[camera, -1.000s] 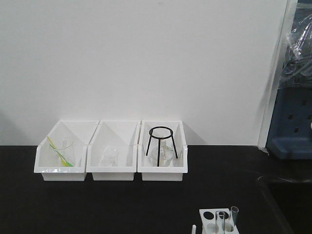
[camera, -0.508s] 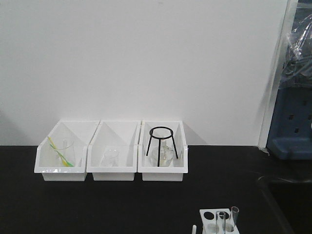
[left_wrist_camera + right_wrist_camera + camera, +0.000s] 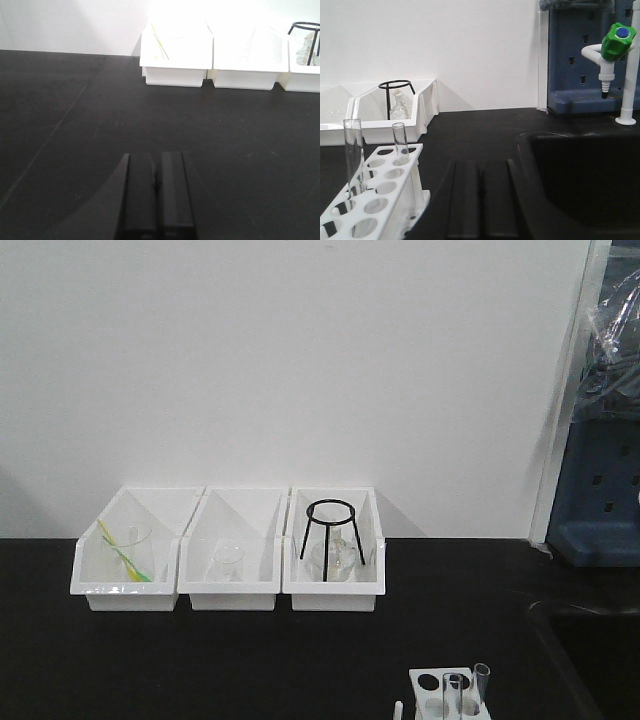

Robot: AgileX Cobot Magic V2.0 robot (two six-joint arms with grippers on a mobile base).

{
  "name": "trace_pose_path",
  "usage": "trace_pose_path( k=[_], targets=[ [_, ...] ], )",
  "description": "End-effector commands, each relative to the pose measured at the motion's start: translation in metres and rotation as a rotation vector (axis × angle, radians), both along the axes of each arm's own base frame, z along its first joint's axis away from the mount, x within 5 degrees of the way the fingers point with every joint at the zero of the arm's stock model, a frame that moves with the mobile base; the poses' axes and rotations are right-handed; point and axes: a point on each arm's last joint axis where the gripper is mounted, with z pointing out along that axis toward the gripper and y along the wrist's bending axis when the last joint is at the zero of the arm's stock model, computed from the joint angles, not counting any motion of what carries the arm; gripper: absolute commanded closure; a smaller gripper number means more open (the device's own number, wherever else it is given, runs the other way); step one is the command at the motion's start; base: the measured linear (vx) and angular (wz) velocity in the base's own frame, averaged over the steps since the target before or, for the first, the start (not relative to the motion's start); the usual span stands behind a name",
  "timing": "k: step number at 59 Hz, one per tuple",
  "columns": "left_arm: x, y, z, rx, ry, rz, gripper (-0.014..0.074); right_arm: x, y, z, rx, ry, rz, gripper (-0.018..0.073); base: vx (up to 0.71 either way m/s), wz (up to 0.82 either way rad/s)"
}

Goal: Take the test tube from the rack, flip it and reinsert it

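Observation:
The white rack [image 3: 445, 695] stands at the bottom edge of the front view, and fills the lower left of the right wrist view as the rack [image 3: 380, 192]. Two clear glass test tubes stand upright in it: a tall test tube [image 3: 354, 155] and a shorter one [image 3: 400, 142], also seen as tubes [image 3: 480, 685] from the front. My right gripper [image 3: 481, 167] is shut and empty, low over the black table just right of the rack. My left gripper [image 3: 156, 160] is shut and empty over bare black table, far from the rack.
Three white open-front bins [image 3: 228, 585] line the back wall; the right one holds a black tripod stand [image 3: 331, 530] and glassware. A black sink basin [image 3: 585, 180] lies right of my right gripper, with a green-capped tap [image 3: 615, 42] and blue pegboard [image 3: 580, 55] behind.

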Motion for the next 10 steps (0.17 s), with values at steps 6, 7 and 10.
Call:
trace_pose_path(
  k=[6, 7, 10],
  targets=[
    [0.0004, -0.0006, 0.007, -0.001, -0.088, -0.008, 0.0603, -0.0007, 0.0, 0.0084, 0.0, -0.099, -0.003, 0.0571, 0.0, 0.0],
    [0.0004, -0.0006, 0.007, -0.001, -0.088, -0.008, 0.0603, -0.0007, 0.0, 0.0084, 0.0, -0.099, -0.003, 0.0571, 0.0, 0.0],
    [0.0004, -0.0006, 0.007, -0.001, -0.088, -0.008, 0.0603, -0.0007, 0.0, 0.0084, -0.001, -0.099, -0.003, 0.0571, 0.0, 0.0]
  ],
)
